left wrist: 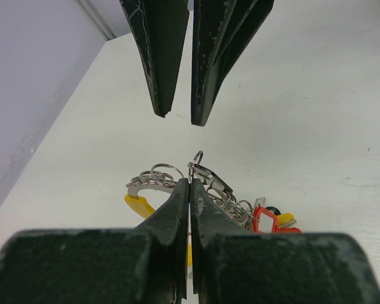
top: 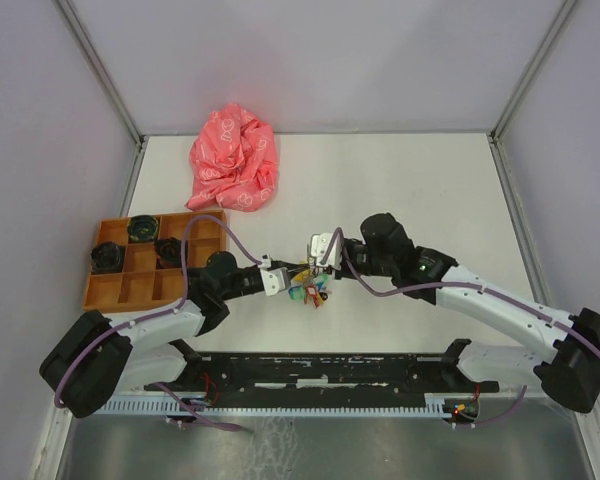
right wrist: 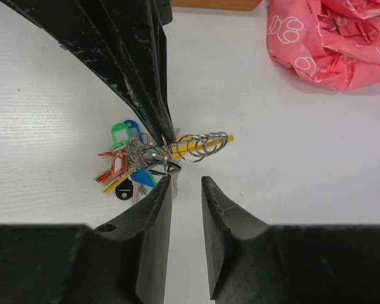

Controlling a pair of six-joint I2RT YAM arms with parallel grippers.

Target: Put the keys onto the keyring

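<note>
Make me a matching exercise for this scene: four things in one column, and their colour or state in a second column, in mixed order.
Column one:
1 left gripper
2 right gripper
3 cloth
4 tray

Column two:
a pink, crumpled
b shut on the keyring
c orange, with compartments
d jaws apart, holding nothing

Pairs: 1-b, 2-d, 3-a, 4-c

Glossy silver metal split rings [right wrist: 206, 144], polished and reflective. Smooth, shiny red plastic key head [right wrist: 117, 166] and black plastic key head [right wrist: 122, 192]. Soft, crumpled pink printed cloth [right wrist: 329, 38]. Matt white table top [right wrist: 50, 95], faintly grained. Matt orange compartment tray [top: 130, 290].
</note>
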